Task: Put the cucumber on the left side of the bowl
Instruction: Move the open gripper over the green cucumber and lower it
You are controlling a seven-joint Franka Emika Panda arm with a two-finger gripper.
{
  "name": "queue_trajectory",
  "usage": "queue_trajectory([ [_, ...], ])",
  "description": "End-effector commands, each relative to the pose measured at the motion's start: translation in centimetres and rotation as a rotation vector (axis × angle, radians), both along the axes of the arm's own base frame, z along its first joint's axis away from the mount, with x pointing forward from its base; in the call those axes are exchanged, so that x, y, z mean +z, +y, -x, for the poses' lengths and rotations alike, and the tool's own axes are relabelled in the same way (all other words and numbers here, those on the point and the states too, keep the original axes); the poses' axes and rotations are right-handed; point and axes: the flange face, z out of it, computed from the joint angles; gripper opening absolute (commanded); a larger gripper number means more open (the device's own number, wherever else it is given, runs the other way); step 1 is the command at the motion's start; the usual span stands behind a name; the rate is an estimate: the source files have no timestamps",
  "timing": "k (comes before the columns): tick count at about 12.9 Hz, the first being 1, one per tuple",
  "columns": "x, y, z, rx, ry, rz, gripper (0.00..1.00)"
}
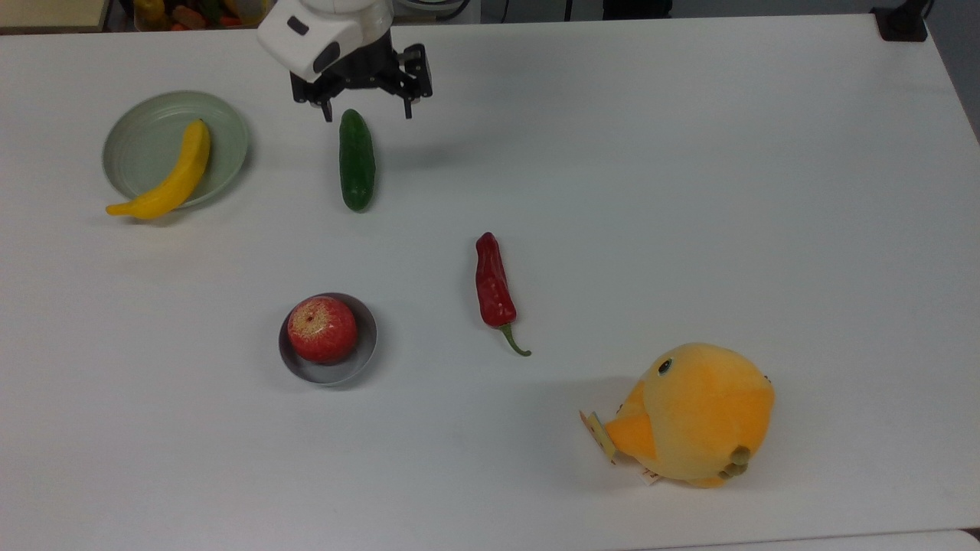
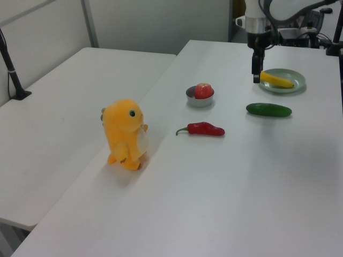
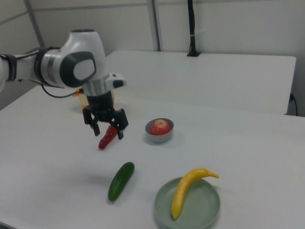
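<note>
The black two-finger pincer (image 1: 366,117) hangs in the air with its fingers spread wide and nothing between them. In the right view the pincer (image 3: 107,132) is up off the white surface (image 1: 689,191).

Just under it in the top view lies the dark green smooth cucumber (image 1: 357,159), flat on the surface, with one rounded end between the fingertips as that view shows it. The cucumber (image 3: 121,180) is untouched.

To the top view's left of the pincer sits a pale green ridged plate (image 1: 145,138) with a yellow banana (image 1: 172,174) on it.

Farther down in the top view, well apart from the pincer, is the small round grey bowl (image 1: 366,348) with a red apple (image 1: 322,328) inside. A red chili pepper (image 1: 494,288) lies beside it to the top view's right. Farthest away stands an orange plush toy (image 1: 697,413).
</note>
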Motion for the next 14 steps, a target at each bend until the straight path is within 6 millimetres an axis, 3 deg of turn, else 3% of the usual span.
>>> queue_trajectory([
  [1,-4.3,-1.5,0.6,0.009,0.002,0.017,1.00],
  [4,-8.3,-2.3,0.8,0.025,0.059,0.054,1.00],
  [10,-12.6,-3.9,1.1,0.035,0.112,0.098,1.00],
  [14,-14.1,-4.0,1.1,0.048,0.139,0.113,0.99],
])
